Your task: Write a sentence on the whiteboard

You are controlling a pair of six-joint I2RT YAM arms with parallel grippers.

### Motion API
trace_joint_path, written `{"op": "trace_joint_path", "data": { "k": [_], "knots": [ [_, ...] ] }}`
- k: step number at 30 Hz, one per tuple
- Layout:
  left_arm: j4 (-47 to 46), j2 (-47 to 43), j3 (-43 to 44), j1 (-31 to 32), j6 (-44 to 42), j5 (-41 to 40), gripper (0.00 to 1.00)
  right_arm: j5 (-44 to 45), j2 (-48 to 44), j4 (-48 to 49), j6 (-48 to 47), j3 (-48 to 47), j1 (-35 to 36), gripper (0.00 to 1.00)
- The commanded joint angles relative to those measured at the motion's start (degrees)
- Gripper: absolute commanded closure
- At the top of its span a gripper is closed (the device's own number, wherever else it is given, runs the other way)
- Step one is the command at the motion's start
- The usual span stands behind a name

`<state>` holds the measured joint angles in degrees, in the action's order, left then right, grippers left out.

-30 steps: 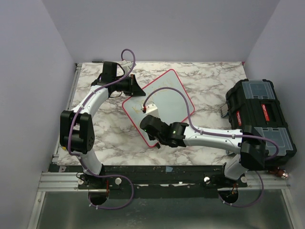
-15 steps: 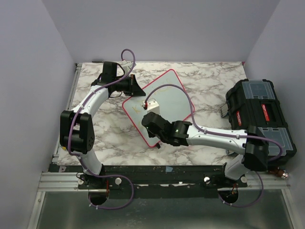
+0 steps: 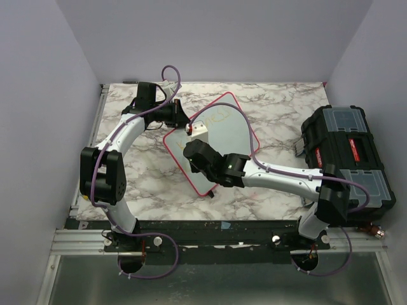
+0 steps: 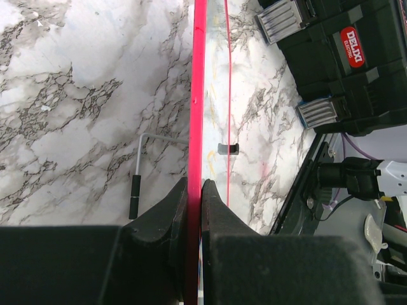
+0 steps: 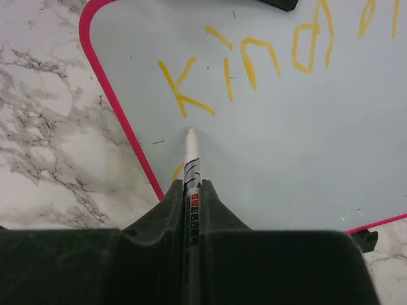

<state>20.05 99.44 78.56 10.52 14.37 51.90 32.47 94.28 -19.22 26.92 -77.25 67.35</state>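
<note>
The whiteboard (image 3: 232, 136) with its pinkish-red frame is held tilted above the marble table. My left gripper (image 3: 180, 118) is shut on the board's far left edge. In the left wrist view the fingers (image 4: 195, 187) clamp the red frame (image 4: 198, 95), which is seen edge-on. My right gripper (image 3: 193, 136) is over the board's left part, shut on a white marker (image 5: 191, 166). The marker tip sits just below the yellow "K". The sentence (image 5: 248, 63) shows as yellow letters reading "Kind..." in the right wrist view, with a small yellow mark beside the marker. It is faint in the top view (image 3: 216, 115).
A black toolbox (image 3: 346, 155) stands at the right edge of the table and shows in the left wrist view (image 4: 337, 63). A thin wire stand leg with a black end sticks out behind the board. A small black clip (image 4: 229, 149) sits on the board's edge.
My right arm has moved up and to the left across the board with the marker, toward the yellow letters near the top. The left arm has not moved.
</note>
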Motion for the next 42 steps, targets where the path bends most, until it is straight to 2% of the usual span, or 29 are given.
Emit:
{"op": "trace_joint_path", "data": {
  "k": [1,31,42],
  "knots": [
    [2.23,-0.51,-1.40,1.08,-5.83,-4.39,1.00,2.69,2.03,0.85,-0.40,-1.51,-0.76,0.99],
    [2.20,-0.47,-1.38,1.08,-5.76,-4.48,1.00,-7.49,-3.13,-2.11,5.68,9.69,-0.99,0.99],
    [2.19,-0.31,-1.31,1.08,-5.76,-4.55,1.00,-8.40,-4.76,-4.88,5.93,8.84,-0.98,0.99]
  ]
}}
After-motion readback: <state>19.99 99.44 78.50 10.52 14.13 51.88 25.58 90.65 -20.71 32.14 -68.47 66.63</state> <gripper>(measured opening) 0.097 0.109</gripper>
